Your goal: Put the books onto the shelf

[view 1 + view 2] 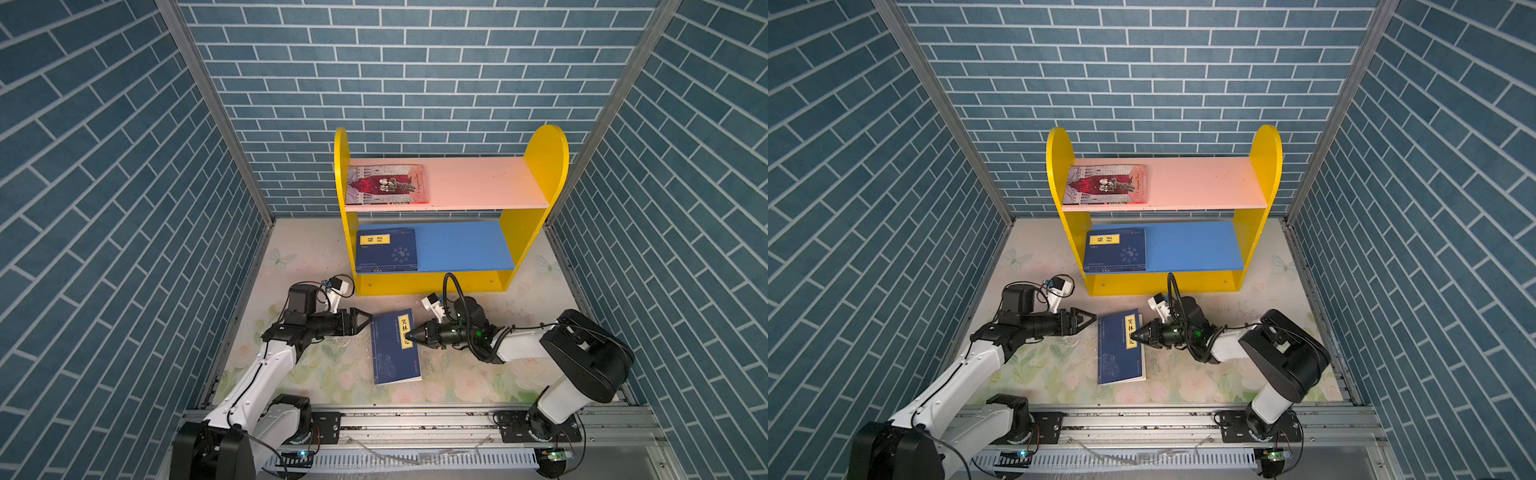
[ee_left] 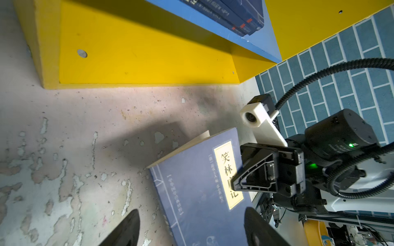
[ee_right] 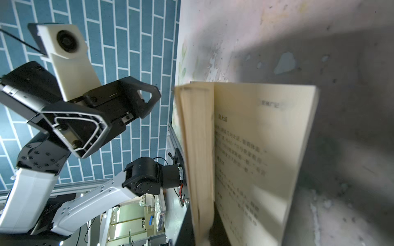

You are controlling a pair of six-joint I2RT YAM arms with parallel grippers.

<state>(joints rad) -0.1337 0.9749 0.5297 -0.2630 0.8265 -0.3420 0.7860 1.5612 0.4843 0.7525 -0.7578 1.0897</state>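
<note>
A navy book [image 1: 392, 353] with a yellow title label is held up over the table in front of the shelf [image 1: 544, 158]. My right gripper [image 1: 409, 334] is shut on its right page edge. In the right wrist view the right gripper [image 3: 202, 232] pinches the cover and a bundle of pages, and the book [image 3: 255, 149] hangs partly open below. My left gripper [image 1: 365, 318] stands open just left of the book's far corner, not touching it. The left wrist view shows the left gripper [image 2: 191, 213] open over the book [image 2: 198, 181]. A grey-and-red book [image 1: 386, 185] lies on the pink board, navy books [image 1: 386, 249] on the blue board.
Blue brick-pattern walls [image 1: 124, 208] close in the left, back and right sides. An aluminium rail [image 1: 415, 419] carrying both arm bases runs along the front edge. The shelf's yellow base panel [image 2: 138, 53] stands close behind both grippers. The tabletop [image 1: 332, 370] has a worn floral print.
</note>
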